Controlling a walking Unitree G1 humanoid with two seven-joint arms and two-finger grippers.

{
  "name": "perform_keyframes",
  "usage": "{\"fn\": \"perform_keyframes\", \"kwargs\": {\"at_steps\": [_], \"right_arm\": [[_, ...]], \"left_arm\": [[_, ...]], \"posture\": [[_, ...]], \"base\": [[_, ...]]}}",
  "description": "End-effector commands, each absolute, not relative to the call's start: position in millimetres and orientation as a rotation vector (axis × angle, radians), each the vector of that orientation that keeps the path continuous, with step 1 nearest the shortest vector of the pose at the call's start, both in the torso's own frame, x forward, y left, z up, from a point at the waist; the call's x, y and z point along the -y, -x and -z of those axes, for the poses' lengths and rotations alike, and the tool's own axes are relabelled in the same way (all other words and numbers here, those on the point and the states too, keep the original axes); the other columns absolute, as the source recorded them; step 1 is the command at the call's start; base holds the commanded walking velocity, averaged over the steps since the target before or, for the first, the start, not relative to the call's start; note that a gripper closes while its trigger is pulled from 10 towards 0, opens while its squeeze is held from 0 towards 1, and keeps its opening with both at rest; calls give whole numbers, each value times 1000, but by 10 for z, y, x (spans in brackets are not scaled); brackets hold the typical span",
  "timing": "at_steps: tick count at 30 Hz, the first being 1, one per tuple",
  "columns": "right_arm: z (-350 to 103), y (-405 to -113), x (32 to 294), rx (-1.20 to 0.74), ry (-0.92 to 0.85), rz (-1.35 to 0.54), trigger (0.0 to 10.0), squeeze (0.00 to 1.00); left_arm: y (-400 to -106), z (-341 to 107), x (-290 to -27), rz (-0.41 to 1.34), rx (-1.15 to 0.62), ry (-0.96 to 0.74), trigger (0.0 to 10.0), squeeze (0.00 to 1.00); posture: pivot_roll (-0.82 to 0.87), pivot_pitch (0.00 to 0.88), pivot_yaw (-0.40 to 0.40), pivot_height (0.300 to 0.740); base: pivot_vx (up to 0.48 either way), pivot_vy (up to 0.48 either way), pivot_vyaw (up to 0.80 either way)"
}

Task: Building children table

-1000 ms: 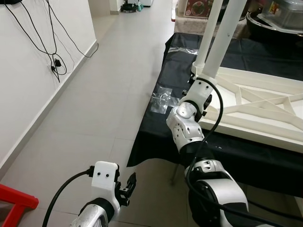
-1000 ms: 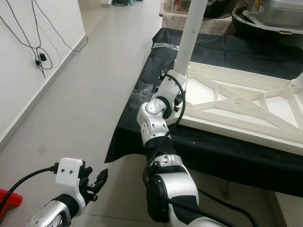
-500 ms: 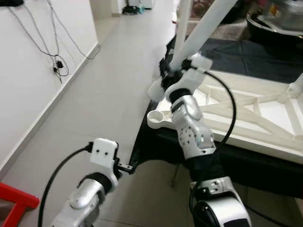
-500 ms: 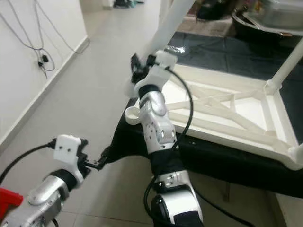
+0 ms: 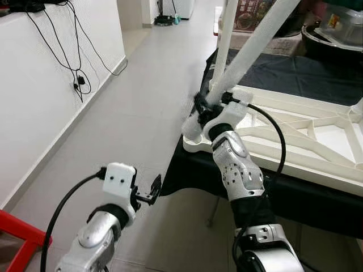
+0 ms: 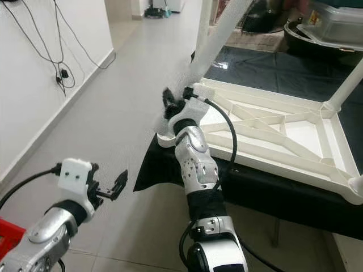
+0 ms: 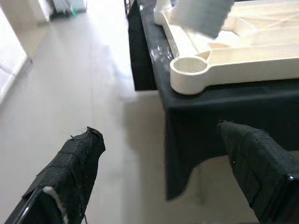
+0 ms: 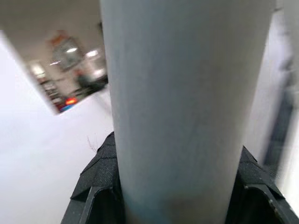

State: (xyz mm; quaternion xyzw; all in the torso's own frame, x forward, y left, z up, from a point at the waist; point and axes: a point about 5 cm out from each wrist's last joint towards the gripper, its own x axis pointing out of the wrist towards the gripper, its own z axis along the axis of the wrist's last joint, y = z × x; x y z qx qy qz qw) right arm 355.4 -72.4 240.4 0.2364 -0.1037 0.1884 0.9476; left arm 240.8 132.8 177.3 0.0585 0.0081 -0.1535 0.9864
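Far left: white wall [image 5: 39, 85] with black cables [image 5: 76, 54] hanging down it, red frame corner [image 5: 20, 235] low at the edge. Pale grey tiled floor [image 5: 136, 113] runs down the corridor.

Left gripper [image 5: 152, 192] hovers over the floor, near the hanging edge of the black cloth [image 5: 181, 170], not touching it. In the left wrist view its 2 black fingers [image 7: 70, 172] stand spread wide apart with nothing between them, aimed at the cloth edge and the round socket [image 7: 189, 72] at the near corner of the upturned white plastic table top [image 5: 306, 136].

Centre: right gripper [image 5: 203, 105] is raised at that near corner of the table top, pinching a long white plastic table leg [image 5: 258, 42]. The leg leans up and to the right out of the picture; its lower end is in the air, clear of the empty corner socket, blurred. Right wrist view: 2 black fingers [image 8: 100, 170] press on both sides of the white tube [image 8: 187, 102].

A 2nd white leg [image 5: 226, 34] stands upright just behind it at the back corner.

Right: table top lies underside up on the black cloth, diagonal ribs [image 6: 272, 127] showing. Another white leg [image 6: 346, 85] rises from the far right corner. Dark tub [image 5: 332, 34] behind the table.
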Motion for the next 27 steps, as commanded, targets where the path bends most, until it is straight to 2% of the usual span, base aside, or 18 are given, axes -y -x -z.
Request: {"fn": "perform_keyframes", "kwargs": {"at_steps": [1, 2, 3, 14, 27], "right_arm": [[-2393, -3513, 672, 203, -498, -435, 0, 0], [-2378, -3459, 625, 198, -496, -489, 0, 0], [-2356, -3388, 568, 192, -492, -548, 0, 0], [-2268, -3072, 424, 143, -457, -768, 0, 0], [-2170, -2931, 381, 102, -413, -837, 0, 0]], "left_arm": [[-2405, -1719, -1304, 327, -40, -138, 10000, 1000], [-2437, -1733, -1296, 347, -33, -161, 10000, 1000], [-2476, -1738, -1286, 368, -37, -158, 10000, 0], [-2688, -1775, -1180, 460, 2, -206, 10000, 0], [-2792, -1764, -965, 527, 31, -158, 10000, 0]], "posture": [[126, 94, -60, 740], [125, 93, -60, 740], [123, 90, -56, 740], [112, 80, -50, 740], [107, 77, -53, 740]], "base": [[0, 0, 0], [0, 0, 0], [0, 0, 0], [0, 0, 0], [0, 0, 0]]}}
